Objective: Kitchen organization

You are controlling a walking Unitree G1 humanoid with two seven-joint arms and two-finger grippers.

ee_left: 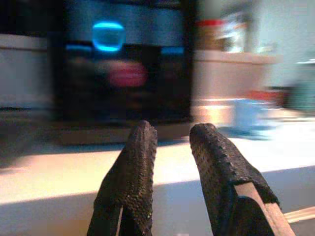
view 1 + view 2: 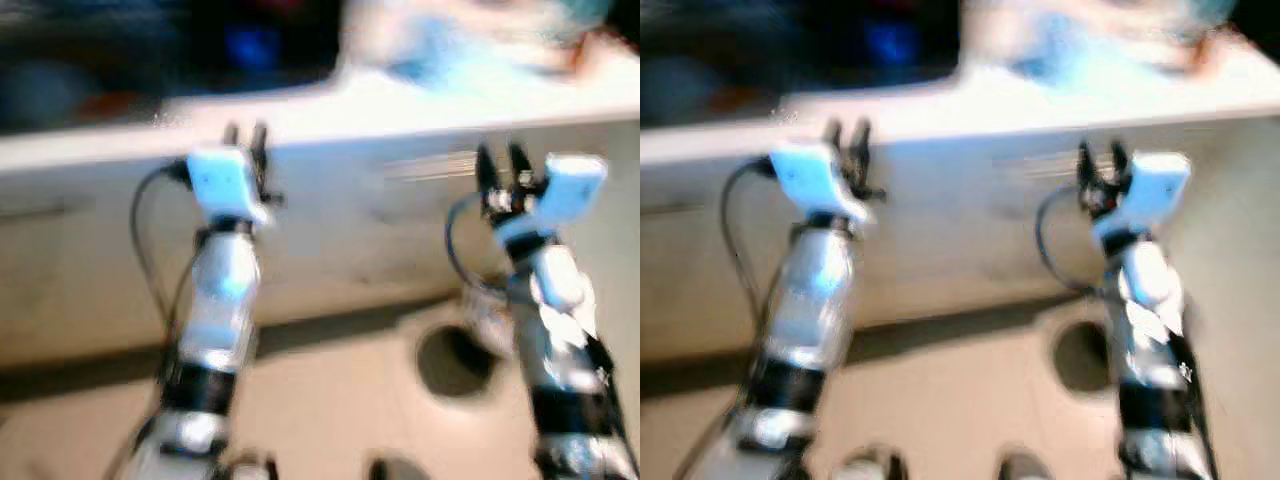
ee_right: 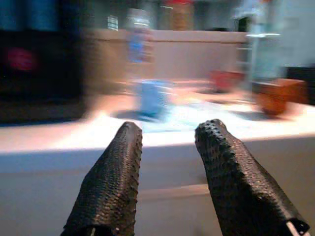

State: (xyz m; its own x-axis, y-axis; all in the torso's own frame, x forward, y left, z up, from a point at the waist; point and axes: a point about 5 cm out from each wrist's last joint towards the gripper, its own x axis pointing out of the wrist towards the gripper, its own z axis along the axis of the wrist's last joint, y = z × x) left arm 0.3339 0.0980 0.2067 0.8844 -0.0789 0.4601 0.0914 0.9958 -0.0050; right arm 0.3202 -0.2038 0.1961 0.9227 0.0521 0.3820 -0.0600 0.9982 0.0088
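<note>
Facing long white countertop [image 2: 420, 110], blurred. Left gripper [image 2: 246, 135] and right gripper [image 2: 503, 160] raised before counter edge, fingers slightly apart, holding nothing. Pale blue blurred container [image 3: 152, 98] on counter ahead of right gripper; black appliance with blue glowing ring [image 1: 108, 37] ahead of left.

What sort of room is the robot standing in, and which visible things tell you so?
Probably a kitchen, though blurred: a long white countertop over pale cabinet fronts, and a dark appliance with a blue light on the counter.
</note>
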